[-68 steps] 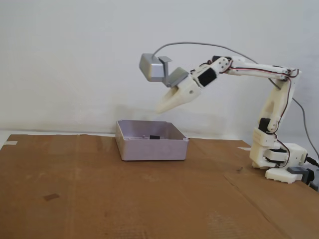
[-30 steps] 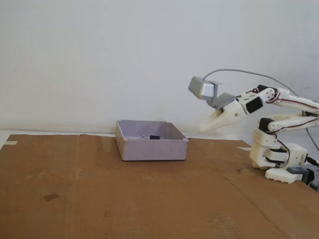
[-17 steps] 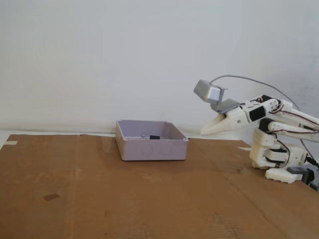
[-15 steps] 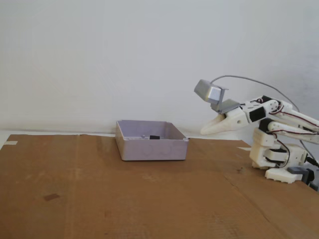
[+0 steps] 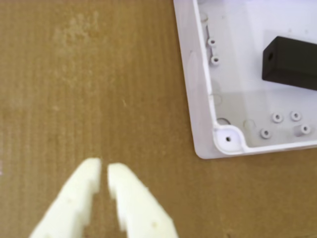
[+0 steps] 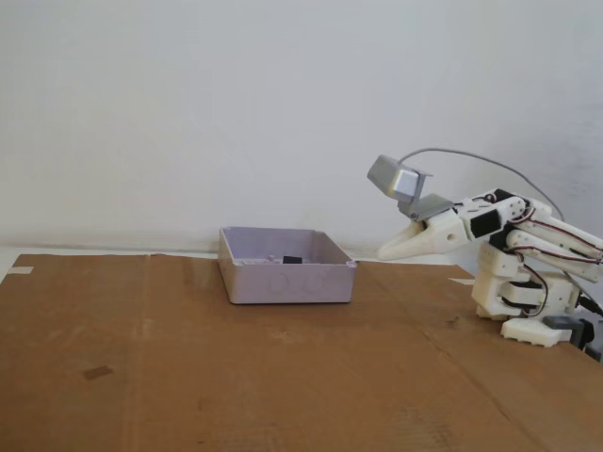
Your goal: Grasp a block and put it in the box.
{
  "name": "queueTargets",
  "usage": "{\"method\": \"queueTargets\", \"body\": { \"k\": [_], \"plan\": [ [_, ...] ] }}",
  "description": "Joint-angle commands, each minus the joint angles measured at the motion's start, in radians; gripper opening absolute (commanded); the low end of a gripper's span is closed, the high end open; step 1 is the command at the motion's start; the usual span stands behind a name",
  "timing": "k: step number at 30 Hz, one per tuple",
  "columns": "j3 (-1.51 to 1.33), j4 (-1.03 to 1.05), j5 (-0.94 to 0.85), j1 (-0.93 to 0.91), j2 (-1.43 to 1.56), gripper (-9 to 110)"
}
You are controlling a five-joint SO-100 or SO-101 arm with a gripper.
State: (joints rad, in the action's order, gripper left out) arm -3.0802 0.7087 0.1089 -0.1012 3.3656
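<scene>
Black block x1 lies in 1 box; hand nearly closed, empty

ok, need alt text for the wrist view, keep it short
A black block lies inside a pale box at the upper right, on its floor near small screw posts. The empty white claw, its two fingers nearly together, hangs at the lower left over bare brown cardboard, clear of the box.
</scene>
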Motion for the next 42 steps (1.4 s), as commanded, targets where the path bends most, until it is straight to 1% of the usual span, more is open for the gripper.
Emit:
{"method": "queueTargets", "body": {
  "k": [1, 10, 20, 27, 34, 38, 42],
  "plan": [
    [0.025, -0.034, 0.009, -0.002, 0.037, 0],
    [-0.066, -0.014, 0.008, 0.069, 0.038, 0],
    [-0.066, 0.221, 0.002, 0.110, 0.040, 0],
    [-0.066, 0.483, 0.006, 0.164, 0.040, 0],
    [-0.066, 0.704, -0.002, 0.170, 0.040, 0],
    [-0.066, 0.781, -0.002, 0.170, 0.040, 0],
    [-0.066, 0.784, -0.003, 0.170, 0.040, 0]
  ]
}}
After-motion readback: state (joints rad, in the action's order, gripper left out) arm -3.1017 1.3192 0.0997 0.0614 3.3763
